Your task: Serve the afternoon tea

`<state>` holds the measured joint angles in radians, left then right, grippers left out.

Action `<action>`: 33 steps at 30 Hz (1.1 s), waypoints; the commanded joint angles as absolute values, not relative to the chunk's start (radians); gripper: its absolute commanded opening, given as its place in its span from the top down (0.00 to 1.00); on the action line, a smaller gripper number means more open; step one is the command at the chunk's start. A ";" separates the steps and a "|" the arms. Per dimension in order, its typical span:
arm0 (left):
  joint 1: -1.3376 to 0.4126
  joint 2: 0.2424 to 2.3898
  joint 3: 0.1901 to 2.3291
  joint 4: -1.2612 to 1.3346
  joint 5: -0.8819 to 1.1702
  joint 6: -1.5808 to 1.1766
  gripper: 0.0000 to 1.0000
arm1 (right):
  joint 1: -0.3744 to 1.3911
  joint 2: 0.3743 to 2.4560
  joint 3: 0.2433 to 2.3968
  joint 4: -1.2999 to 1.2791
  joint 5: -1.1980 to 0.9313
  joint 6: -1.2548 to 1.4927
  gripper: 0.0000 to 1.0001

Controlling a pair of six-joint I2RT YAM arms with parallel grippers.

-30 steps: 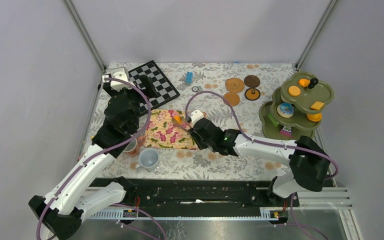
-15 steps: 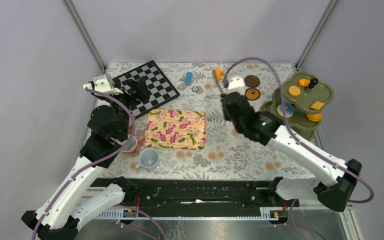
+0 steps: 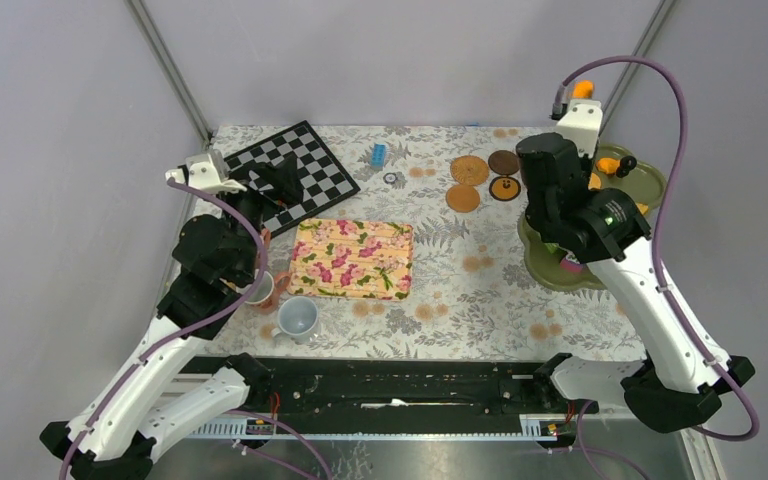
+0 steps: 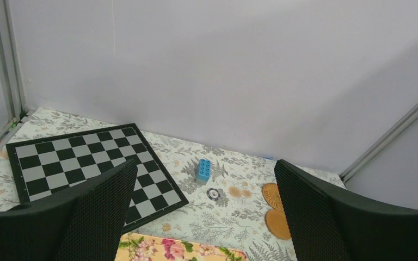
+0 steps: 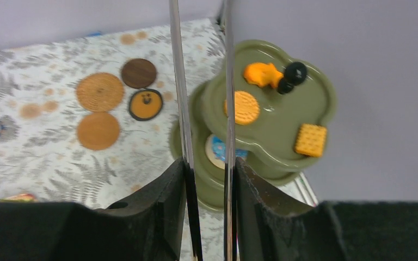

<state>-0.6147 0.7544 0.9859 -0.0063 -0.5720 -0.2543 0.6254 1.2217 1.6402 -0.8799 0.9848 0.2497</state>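
Note:
My right gripper (image 3: 566,150) (image 5: 207,168) is shut on the metal tongs (image 5: 177,81), raised over the green tiered stand (image 3: 648,183) (image 5: 283,117). A small orange pastry (image 3: 583,88) sits at the tongs' tip, out of the right wrist view. The stand's top tier holds an orange pastry (image 5: 261,74), a round biscuit (image 5: 246,107) and a square cracker (image 5: 310,140). Several round brown coasters (image 3: 468,170) (image 5: 99,91) lie left of the stand. A grey-blue mug (image 3: 298,318) and a partly hidden mug (image 3: 261,291) stand by the floral mat (image 3: 352,258). My left gripper (image 3: 280,178) (image 4: 204,190) is open and empty.
A checkerboard (image 3: 295,172) (image 4: 87,163) lies at the back left under my left gripper. A blue brick (image 3: 378,154) (image 4: 203,171) and a poker chip (image 4: 214,193) lie near the back wall. Frame posts stand at both back corners.
My right arm has swung from the floral mat up and right to above the stand, carrying the orange pastry in the tongs. My left arm drew back slightly.

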 commanded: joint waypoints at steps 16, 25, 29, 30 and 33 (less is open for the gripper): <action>-0.664 0.772 0.999 0.006 -0.538 -0.260 0.01 | 0.551 0.991 1.570 -1.216 1.120 0.355 0.71; -0.679 0.782 1.003 0.002 -0.539 -0.261 0.01 | 0.491 0.972 1.436 -1.216 1.168 0.396 0.70; -0.692 0.779 1.002 0.002 -0.553 -0.253 0.01 | 0.462 0.951 1.400 -1.155 1.149 0.358 0.70; -0.692 0.778 1.003 0.002 -0.551 -0.253 0.01 | 0.447 0.947 1.384 -1.133 1.137 0.342 0.70; -0.693 0.774 1.002 0.002 -0.548 -0.255 0.01 | 0.358 0.955 1.333 -1.044 1.035 0.277 0.69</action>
